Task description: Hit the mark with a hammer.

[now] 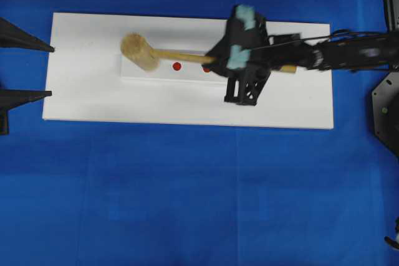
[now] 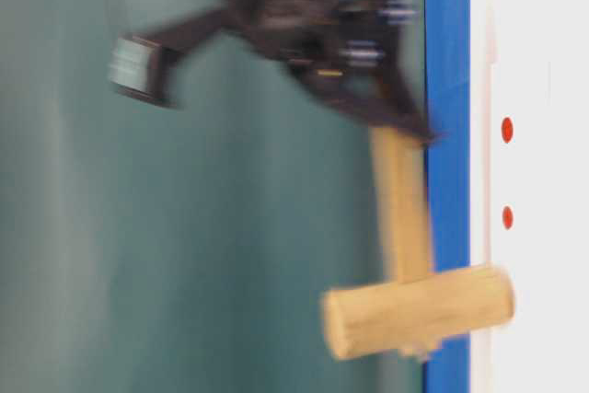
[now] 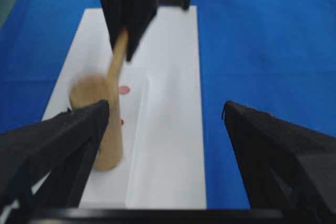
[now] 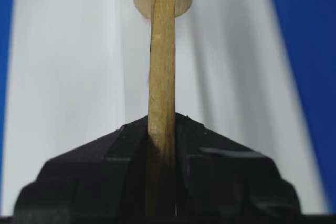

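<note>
A wooden hammer stands with its head down on the left end of the white strip; the low view shows the head touching the strip. My right gripper is shut on the hammer's handle, which passes between its fingers. Two red dots show, the middle one and one half under the gripper. The mark is hidden beneath the hammer head. My left gripper stays open and empty at the board's left edge, its wide-apart fingers framing the hammer.
The strip lies on a white board set on blue cloth. My right arm reaches in from the right over the board's end. A black base plate sits at the right edge.
</note>
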Tool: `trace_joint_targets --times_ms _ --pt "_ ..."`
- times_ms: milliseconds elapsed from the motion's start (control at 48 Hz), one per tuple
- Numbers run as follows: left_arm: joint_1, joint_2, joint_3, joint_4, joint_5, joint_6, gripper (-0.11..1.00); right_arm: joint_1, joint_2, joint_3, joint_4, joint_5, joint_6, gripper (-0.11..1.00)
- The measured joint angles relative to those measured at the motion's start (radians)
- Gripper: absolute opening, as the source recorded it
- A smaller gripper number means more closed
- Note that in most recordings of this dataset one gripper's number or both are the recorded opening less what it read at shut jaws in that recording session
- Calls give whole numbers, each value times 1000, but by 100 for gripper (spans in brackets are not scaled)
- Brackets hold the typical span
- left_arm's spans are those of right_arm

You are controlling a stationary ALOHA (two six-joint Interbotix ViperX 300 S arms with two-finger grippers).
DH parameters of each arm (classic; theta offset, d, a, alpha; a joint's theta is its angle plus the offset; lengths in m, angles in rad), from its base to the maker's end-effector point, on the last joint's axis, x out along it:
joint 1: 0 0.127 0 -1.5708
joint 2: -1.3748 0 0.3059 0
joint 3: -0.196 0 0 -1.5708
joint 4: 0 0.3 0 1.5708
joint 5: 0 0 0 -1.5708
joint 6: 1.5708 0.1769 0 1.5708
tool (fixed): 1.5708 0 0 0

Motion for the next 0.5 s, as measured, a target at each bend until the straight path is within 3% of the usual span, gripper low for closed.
trace_joint_targets --times_ms 250,500 --pt "0 0 0 0 0 0 87 -3 41 6 23 -3 -3 2" --pt "0 0 0 0 0 0 87 2 -49 21 23 -12 -9 2"
